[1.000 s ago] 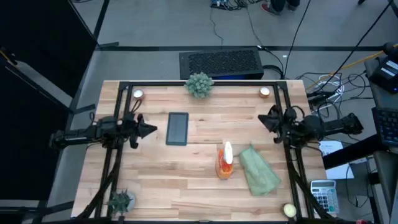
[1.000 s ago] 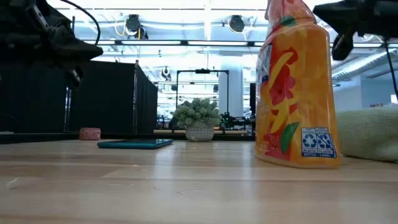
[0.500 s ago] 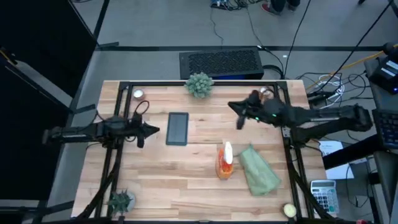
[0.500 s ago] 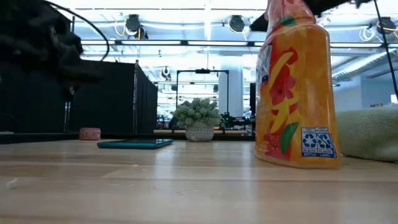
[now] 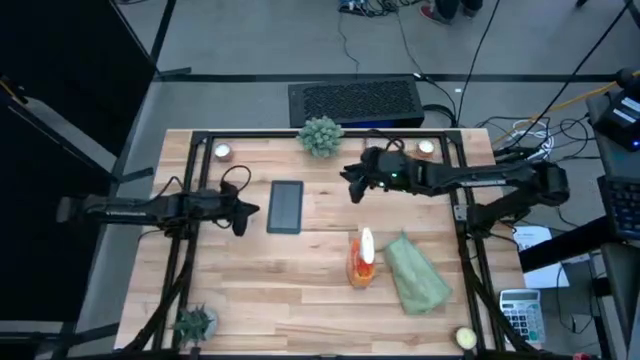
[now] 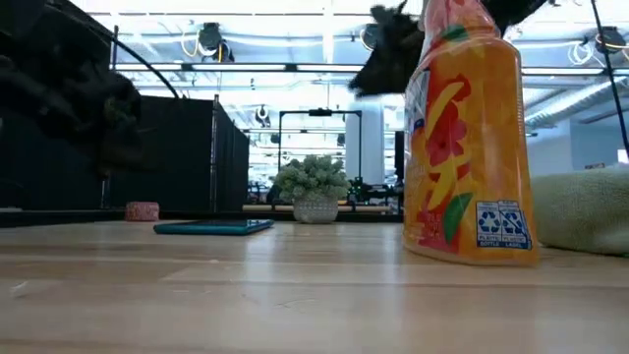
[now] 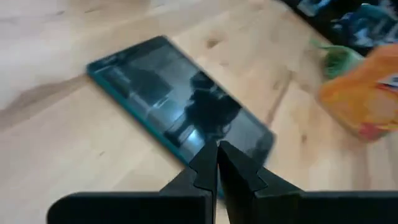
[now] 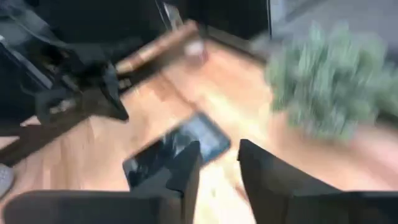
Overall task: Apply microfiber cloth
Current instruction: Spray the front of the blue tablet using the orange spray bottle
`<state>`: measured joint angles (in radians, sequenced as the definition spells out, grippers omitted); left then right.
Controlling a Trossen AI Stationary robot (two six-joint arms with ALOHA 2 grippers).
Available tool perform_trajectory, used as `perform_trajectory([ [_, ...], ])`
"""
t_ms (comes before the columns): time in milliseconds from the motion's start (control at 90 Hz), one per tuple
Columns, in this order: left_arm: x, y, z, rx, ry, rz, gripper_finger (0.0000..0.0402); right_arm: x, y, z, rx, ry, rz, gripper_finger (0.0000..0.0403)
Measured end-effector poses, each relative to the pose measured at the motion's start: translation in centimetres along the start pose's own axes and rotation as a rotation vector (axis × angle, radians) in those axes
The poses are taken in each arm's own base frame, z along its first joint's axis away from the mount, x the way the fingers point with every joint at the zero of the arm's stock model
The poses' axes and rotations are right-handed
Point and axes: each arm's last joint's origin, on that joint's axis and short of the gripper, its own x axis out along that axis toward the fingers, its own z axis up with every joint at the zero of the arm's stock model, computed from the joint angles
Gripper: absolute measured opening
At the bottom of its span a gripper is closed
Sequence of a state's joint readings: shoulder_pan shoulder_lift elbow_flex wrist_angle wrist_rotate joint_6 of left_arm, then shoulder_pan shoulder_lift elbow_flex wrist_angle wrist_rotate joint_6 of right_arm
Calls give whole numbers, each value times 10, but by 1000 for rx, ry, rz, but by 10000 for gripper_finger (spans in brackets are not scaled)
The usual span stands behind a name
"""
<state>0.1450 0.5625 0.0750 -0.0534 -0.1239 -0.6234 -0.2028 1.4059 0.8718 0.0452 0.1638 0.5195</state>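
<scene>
High view: your cloth (image 5: 417, 277) lies on the worktop (image 5: 300, 290) beside the bottle (image 5: 362, 259), untouched. Left gripper (image 5: 243, 211) sits just beside the phone (image 5: 286, 207); right gripper (image 5: 352, 185) hangs between plant (image 5: 320, 135) and bottle.

Left wrist view: fingers (image 7: 202, 168) pressed together.

Right wrist view: fingers (image 8: 186, 165) slightly spread, holding nothing.

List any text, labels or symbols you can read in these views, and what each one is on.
No words can be read in any view.
Orange spray bottle: a blue label patch with recycling-arrow symbols shows low on its side in the low view; the print beside them is too small to read.
Calculator off the table's edge: keys too small to read.
Phone: dark screen, no visible text.
</scene>
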Motion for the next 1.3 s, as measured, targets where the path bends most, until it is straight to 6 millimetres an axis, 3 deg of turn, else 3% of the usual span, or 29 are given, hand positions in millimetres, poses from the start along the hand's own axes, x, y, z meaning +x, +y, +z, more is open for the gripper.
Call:
perform_trajectory([
  [256, 18, 11, -1, -27, 63, 105, 0, 48, -15, -36, 167, 162, -60, 167],
  [611, 41, 15, -4, 64, 91, 120, 0, 98, -26, -79, 345, 263, -9, 174],
  [767, 57, 10, 2, 101, 134, 93, 0, 108, -25, -88, 388, 261, 20, 173],
  [900, 76, 2, 10, 242, 196, 47, 0, 113, -25, -96, 417, 285, 37, 173],
  [1133, 112, -19, 22, 408, 271, -35, 0, 113, -17, -101, 411, 292, 50, 174],
  [1300, 133, -31, 29, 422, 287, -50, 0, 112, -15, -105, 426, 316, 33, 174],
])
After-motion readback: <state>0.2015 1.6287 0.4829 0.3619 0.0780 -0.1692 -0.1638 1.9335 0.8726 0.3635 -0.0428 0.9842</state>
